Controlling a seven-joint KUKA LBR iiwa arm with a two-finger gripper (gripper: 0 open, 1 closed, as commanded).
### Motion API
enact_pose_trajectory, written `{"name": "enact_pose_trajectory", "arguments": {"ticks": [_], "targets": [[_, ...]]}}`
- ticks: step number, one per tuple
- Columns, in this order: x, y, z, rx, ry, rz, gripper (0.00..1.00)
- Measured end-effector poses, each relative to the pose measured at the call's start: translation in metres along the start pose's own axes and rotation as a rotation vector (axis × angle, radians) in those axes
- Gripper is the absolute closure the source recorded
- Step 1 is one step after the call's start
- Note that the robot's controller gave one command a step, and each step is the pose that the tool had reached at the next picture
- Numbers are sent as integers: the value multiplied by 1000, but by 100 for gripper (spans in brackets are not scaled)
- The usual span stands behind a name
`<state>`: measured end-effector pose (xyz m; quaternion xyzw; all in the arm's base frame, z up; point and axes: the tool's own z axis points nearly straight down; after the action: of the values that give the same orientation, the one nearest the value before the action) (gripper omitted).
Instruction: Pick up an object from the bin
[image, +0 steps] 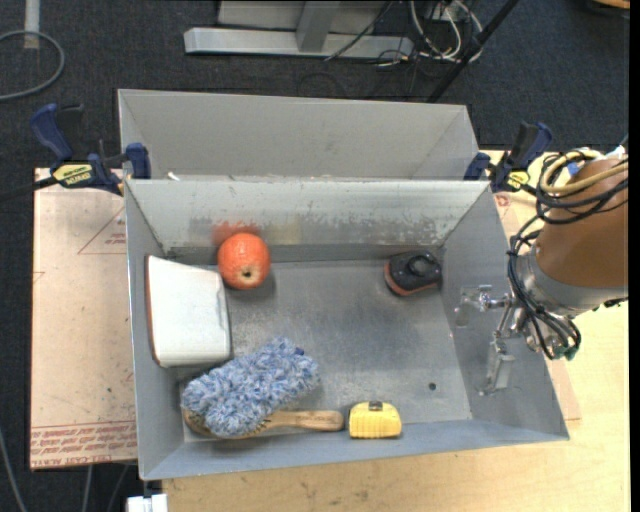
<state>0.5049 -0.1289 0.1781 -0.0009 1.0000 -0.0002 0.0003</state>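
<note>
The gripper (492, 375) hangs at the right side of the grey bin (300, 160), over the sloped right wall and near its lower edge. It points down toward the floor of the bin, and I cannot tell from this view if it is released or clenched. The arm with its orange cover (590, 235) and black cables stands just outside the right rim. 5 things lie in the bin, all apart from the gripper. The nearest 1 is a black and orange round thing (413, 273) on the floor at the back right, close to the back wall. A yellow tape measure (375, 421) lies at the front edge, left of the gripper. Just beside it is a blue fluffy brush (252, 388) whose wooden handle (305, 420) points at the tape measure. A white box (187, 312) rests against the left wall, touching the brush. A red-orange apple (243, 260) sits at the back left, just beside the box.
</note>
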Motion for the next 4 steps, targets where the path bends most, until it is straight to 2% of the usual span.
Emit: {"name": "enact_pose_trajectory", "arguments": {"ticks": [1, 2, 3, 4], "targets": [[0, 0, 0, 0, 0, 0, 0], [8, 28, 32, 3, -6, -67, 0], [17, 94, 53, -1, 1, -107, 0], [8, 117, 92, 0, -8, -212, 0]]}}
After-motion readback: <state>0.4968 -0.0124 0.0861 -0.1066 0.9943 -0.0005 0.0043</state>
